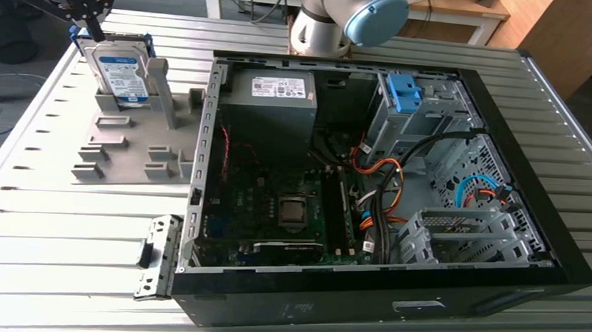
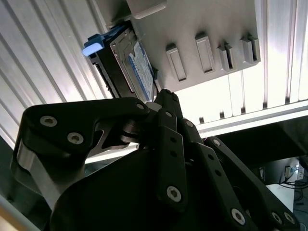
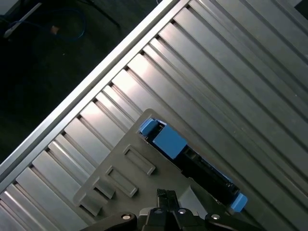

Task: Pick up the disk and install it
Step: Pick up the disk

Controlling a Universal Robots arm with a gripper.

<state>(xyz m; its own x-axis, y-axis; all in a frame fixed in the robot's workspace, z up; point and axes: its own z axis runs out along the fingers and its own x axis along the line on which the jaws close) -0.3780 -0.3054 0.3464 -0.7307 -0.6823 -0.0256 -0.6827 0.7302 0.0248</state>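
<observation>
Closest to me in the exterior view, the open case (image 1: pixel 370 305) lies on its side across the lower right of the frame, panel off so its inside can be reached from above. Deeper in, a grey power box (image 1: pixel 269 98) sits at upper centre. A blue latch (image 1: pixel 402 92) tops the drive cage (image 1: pixel 421 119) at upper right. I take that cage to be where the disk belongs, and I can make out no disk in it.

Left of the case, a grey holder (image 1: pixel 129 153) rests on the slatted counter (image 1: pixel 48 231). Its slots keep parts on edge, I'd say so that the top edge stays free for a grasp from above. The disk (image 1: pixel 122 71) stands in the far slot, upper left of the frame, label toward the camera.

The tool (image 1: pixel 94 32) hangs right at the disk's top edge. In the second wrist view the tool (image 2: pixel 161 96) ends just beside the disk (image 2: pixel 139 62), shut but not clenched on it. The first wrist view looks down the disk's upper edge (image 3: pixel 202 168) and its blue bracket (image 3: pixel 166 142). The disk looks seated in the holder, so I judge the pick-up not yet done.

Farthest off, the arm's base (image 1: pixel 326 23) stands at top centre.
</observation>
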